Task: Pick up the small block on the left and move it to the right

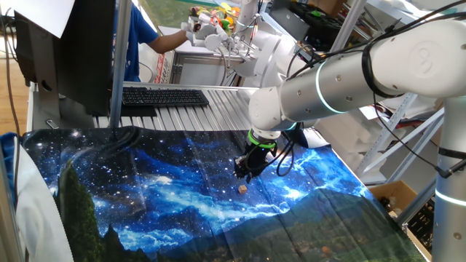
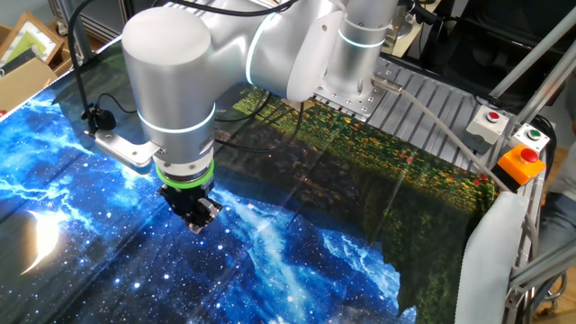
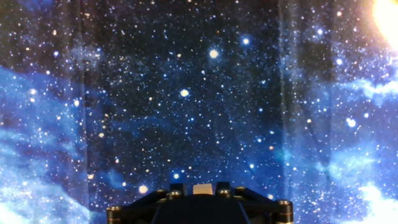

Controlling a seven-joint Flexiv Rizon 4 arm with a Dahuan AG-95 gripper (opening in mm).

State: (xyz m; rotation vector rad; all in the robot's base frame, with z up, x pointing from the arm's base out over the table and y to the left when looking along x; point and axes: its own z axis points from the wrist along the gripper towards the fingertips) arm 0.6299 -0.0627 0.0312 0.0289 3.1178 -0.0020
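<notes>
Overhead, we see the silver-white robot arm (image 1: 349, 73) bent at its elbow, its wrist pointing straight down over the starry blue galaxy-print cloth (image 1: 145, 196) that covers the table. The black two-finger gripper (image 1: 246, 169) hangs just above the cloth. Just beside and below its tips, the tiny tan wooden cube (image 1: 242, 189) rests on the cloth, apart from the fingers. From the hand view the cube (image 3: 200, 189) peeks between the fingertips; whether they are spread or closed we cannot tell.

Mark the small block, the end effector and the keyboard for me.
small block (image 1: 242, 189): one fixed view, its top face.
end effector (image 1: 243, 173): one fixed view, between its fingertips.
keyboard (image 1: 164, 97): one fixed view, middle keys.
</notes>
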